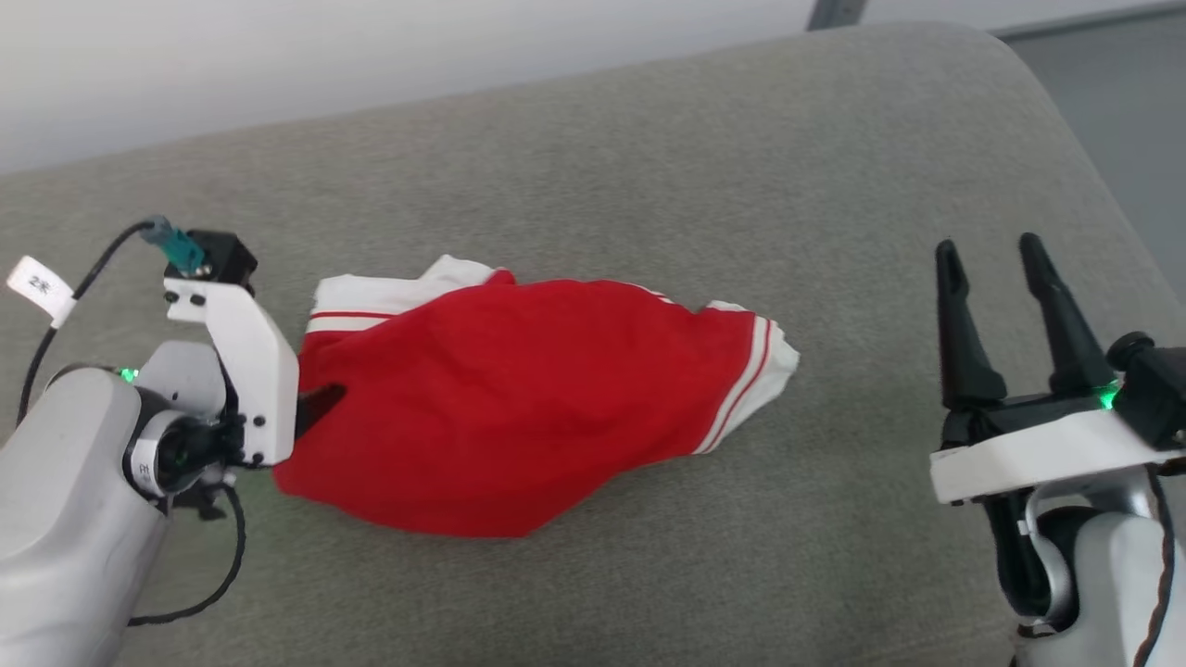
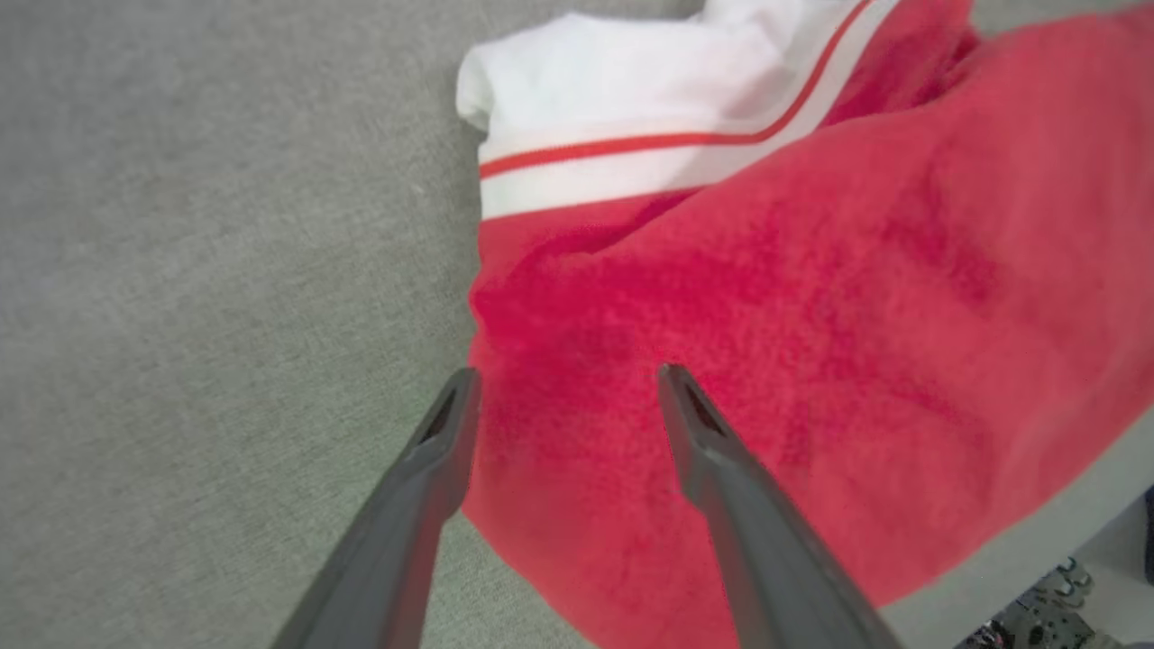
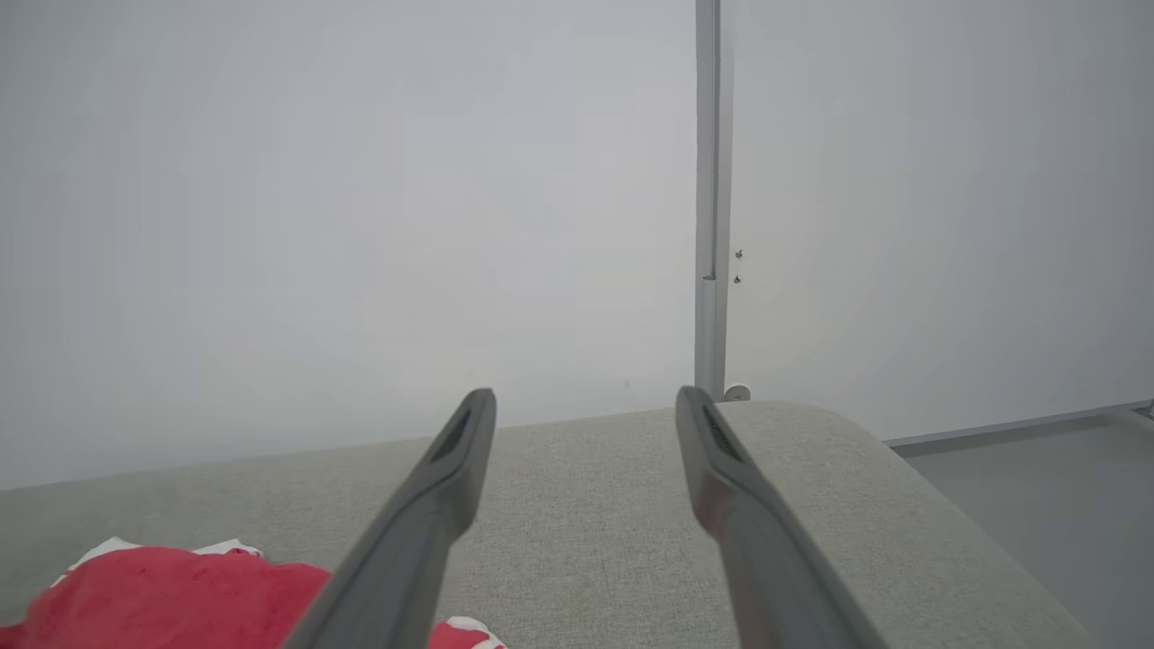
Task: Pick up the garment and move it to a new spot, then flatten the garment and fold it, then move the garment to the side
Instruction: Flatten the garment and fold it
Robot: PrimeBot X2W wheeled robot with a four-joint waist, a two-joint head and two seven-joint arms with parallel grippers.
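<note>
Now the left gripper (image 2: 568, 379), spread over the edge of the garment (image 1: 500, 398), should press down and pinch a full fold, while the right gripper (image 1: 987, 248), also spread, stands well apart.

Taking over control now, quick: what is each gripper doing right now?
Left gripper: open at the edge of the garment, nothing held.
Right gripper: open, empty, apart from the garment.

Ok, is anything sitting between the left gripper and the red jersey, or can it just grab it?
Nothing visible is in the way. The open left gripper is right at the edge of the garment: one finger is over the red fabric, the other just beside its edge above the grey cushion.
</note>
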